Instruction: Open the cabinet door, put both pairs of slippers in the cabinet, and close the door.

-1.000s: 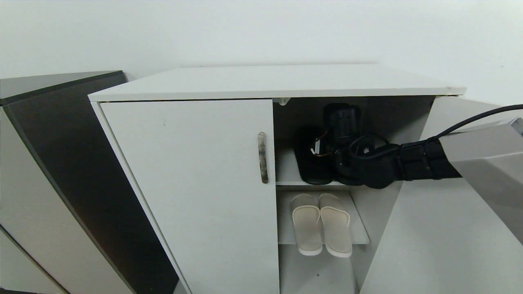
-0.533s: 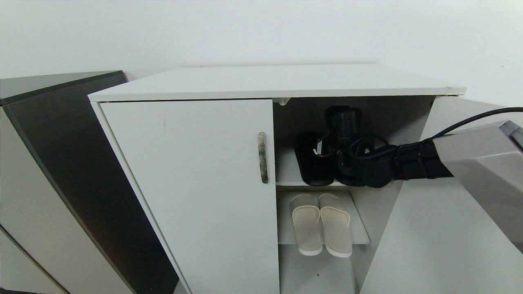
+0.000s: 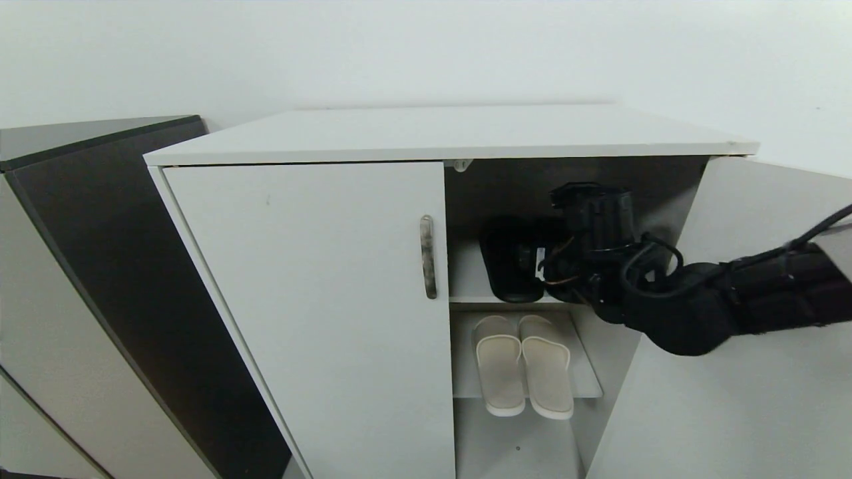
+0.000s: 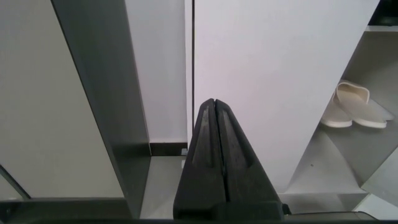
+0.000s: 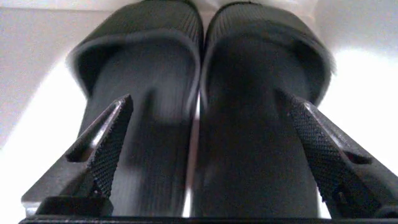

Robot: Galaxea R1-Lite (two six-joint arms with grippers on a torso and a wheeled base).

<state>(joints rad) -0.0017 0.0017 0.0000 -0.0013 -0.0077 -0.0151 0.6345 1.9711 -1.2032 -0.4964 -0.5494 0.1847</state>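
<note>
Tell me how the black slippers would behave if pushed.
The black slippers look like ribbed foam, so they are probably light and slightly squashy. Lying flat on the upper shelf, they would likely slide, not tip.

Black right arm (image 3: 699,316) bears looped cables (image 3: 679,256), knurled pincer (image 5: 208,106).

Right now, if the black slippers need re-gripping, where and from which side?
Pinch the black slippers together across their outer sides, near ends, coming straight in from the cabinet front. They lie side by side, and the open right claw straddles both.
</note>
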